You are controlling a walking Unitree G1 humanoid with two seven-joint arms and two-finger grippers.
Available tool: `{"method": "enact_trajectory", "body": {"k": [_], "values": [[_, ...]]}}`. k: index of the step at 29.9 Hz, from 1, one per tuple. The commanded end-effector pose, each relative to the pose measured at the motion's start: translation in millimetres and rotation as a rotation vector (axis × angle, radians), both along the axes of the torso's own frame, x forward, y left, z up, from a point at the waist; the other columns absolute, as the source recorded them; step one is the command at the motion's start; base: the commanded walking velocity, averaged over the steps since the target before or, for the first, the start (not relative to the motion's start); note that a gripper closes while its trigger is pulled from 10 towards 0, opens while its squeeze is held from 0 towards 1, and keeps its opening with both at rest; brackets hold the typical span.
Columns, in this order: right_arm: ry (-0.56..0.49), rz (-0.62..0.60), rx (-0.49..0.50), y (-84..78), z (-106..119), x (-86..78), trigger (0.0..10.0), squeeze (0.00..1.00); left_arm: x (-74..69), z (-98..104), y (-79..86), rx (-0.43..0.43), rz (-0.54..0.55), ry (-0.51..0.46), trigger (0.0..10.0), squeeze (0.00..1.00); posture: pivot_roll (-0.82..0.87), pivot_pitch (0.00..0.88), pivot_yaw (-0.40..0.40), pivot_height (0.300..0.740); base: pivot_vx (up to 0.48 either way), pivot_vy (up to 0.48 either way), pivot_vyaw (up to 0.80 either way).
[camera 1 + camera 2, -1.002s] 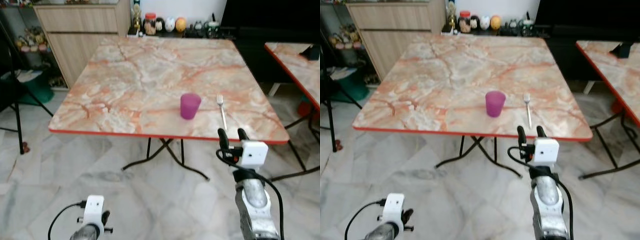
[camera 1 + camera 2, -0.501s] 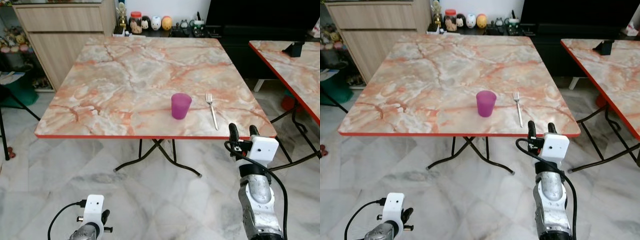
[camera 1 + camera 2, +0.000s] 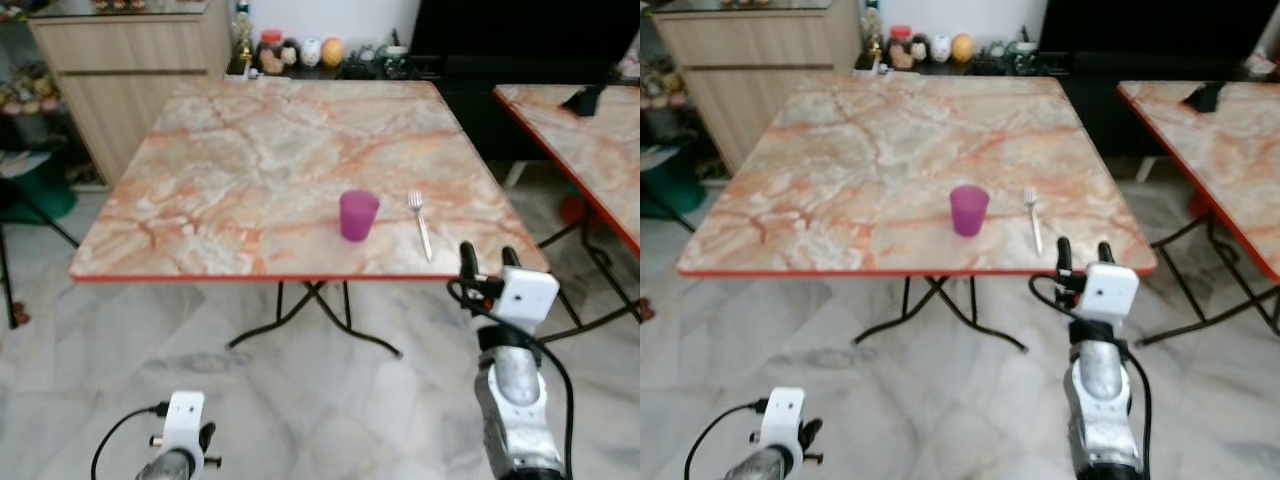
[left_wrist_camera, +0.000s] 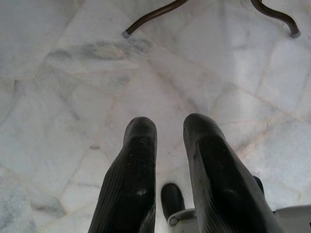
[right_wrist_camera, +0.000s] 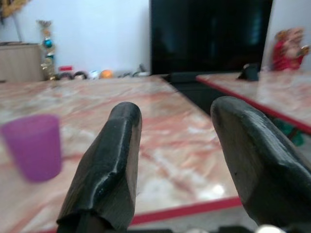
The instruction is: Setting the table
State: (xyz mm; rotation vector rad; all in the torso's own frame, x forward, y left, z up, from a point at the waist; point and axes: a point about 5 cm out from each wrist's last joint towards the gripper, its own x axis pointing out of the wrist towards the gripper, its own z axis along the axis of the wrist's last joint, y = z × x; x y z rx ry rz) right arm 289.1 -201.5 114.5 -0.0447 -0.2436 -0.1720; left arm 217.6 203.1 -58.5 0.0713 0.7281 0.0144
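Note:
A purple cup (image 3: 358,215) stands upright near the front edge of the marble-patterned table (image 3: 250,150). A silver fork (image 3: 420,222) lies just right of it, tines pointing away from me. My right gripper (image 3: 487,258) is raised in front of the table's front right corner, open and empty, with the cup (image 5: 34,145) seen past its fingers (image 5: 107,170). My left gripper (image 4: 167,141) hangs low over the floor, fingers slightly apart and holding nothing; its wrist (image 3: 180,420) sits at the lower left.
A second marble table (image 3: 590,130) stands to the right. A wooden cabinet (image 3: 130,70) is at the back left, small ornaments and jars (image 3: 300,52) line a low shelf behind the table, and a dark screen (image 5: 209,34) is beyond. Folding legs (image 3: 310,310) cross under the table on the tiled floor.
The view has shifted as I moved, so the table sits further left. The right gripper stays raised by the front right corner; cup and fork have not moved.

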Motion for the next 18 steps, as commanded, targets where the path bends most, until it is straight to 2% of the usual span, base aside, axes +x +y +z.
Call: {"method": "enact_trajectory", "body": {"k": [1, 16, 18], "values": [[-0.024, 0.007, -0.001, 4.3, 4.8, 0.6, 10.0, 0.00, -2.9, -1.4, 3.4, 0.007, 0.011, 0.013, 10.0, 0.00, 0.04, 0.000, -0.038, 0.724, 0.315, 0.000, 0.00], [-0.030, 0.003, 0.016, 4.5, 6.8, 0.5, 10.0, 0.00, -3.2, -1.3, 4.4, 0.006, 0.022, 0.009, 10.0, 0.00, 0.04, 0.000, -0.038, 0.724, 0.319, 0.000, 0.00], [-0.040, -0.001, 0.018, 4.1, 9.4, 0.2, 10.0, 0.00, -4.1, -1.6, 5.8, 0.015, 0.031, 0.012, 10.0, 0.00, 0.04, 0.000, -0.037, 0.724, 0.000, 0.000, 0.00]]}}
